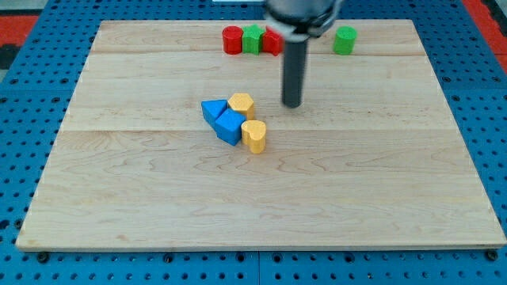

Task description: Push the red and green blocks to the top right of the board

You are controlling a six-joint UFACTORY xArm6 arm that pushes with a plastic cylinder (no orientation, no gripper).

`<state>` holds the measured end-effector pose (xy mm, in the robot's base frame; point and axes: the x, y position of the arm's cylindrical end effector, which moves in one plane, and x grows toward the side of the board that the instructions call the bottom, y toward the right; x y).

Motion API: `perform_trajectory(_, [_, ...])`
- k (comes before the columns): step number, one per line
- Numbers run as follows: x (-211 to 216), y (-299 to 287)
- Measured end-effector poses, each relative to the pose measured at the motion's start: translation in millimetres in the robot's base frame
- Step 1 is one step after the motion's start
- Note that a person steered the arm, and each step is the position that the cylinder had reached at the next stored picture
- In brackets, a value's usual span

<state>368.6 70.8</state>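
Pale wooden board (261,198) on blue pegboard, and my tip (292,104), a bare rod gripping nothing, stands mid-board just right of the yellow hexagonal block (241,104). Up top sit the red cylinder block (231,39), the green block (252,39) and a second red block (272,41), touching in a row; a green cylinder block (344,39) waits further right. Best bet: circle left of the row, then sweep rightward along the top edge.

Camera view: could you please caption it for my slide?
My tip beside the yellow and blue blocks, below the red and green blocks.
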Motion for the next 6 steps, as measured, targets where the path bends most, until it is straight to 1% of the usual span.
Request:
perform_trajectory(2, [-124,-195])
perform_trajectory(3, [-146,-186])
perform_trajectory(4, [-130,-121])
perform_trajectory(6, [-127,-124])
